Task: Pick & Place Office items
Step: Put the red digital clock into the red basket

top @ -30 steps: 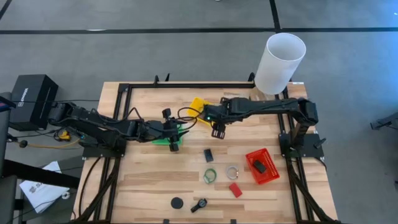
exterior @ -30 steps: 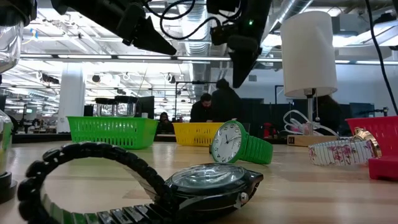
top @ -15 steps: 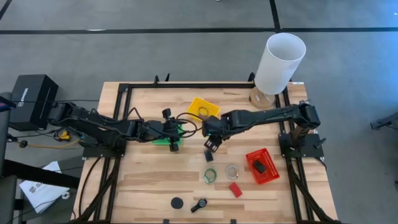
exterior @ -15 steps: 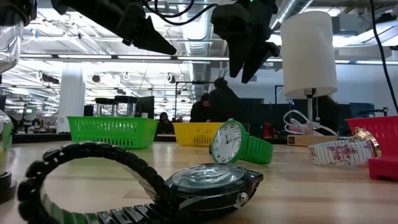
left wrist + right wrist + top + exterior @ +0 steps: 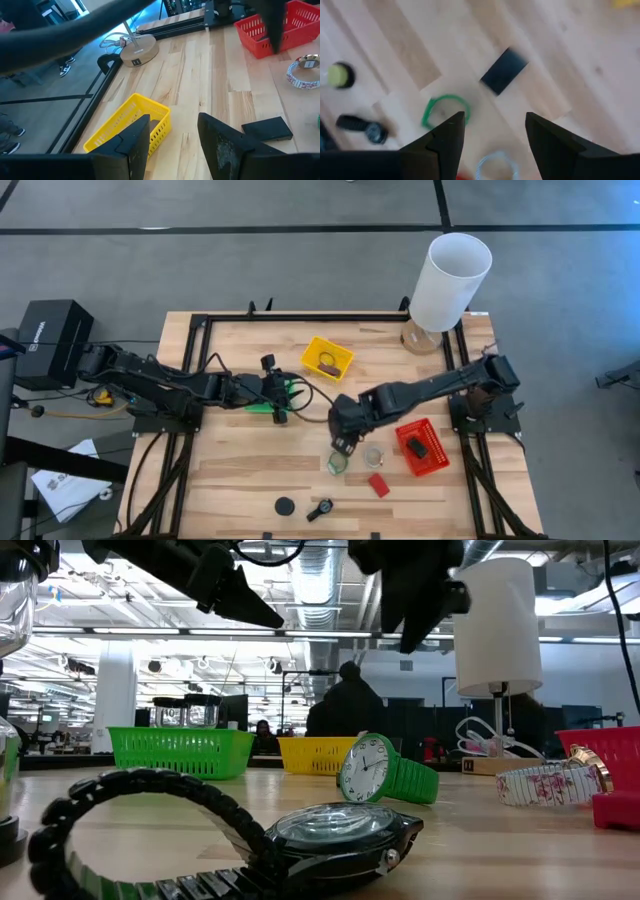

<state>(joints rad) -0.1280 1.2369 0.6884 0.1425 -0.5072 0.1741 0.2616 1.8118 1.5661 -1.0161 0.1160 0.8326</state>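
You are seeing three mesh trays: green [image 5: 180, 751], yellow [image 5: 328, 357], red [image 5: 421, 447]. Right gripper [image 5: 343, 446], fingers apart, empty, is hovering over the one green watch [image 5: 338, 464]; left gripper [image 5: 279, 409] is likewise gaping.

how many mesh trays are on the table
3. The green mesh tray sits left of centre, partly under the left gripper; the yellow mesh tray lies near the far edge; the red mesh tray is on the right side. None seems hidden.
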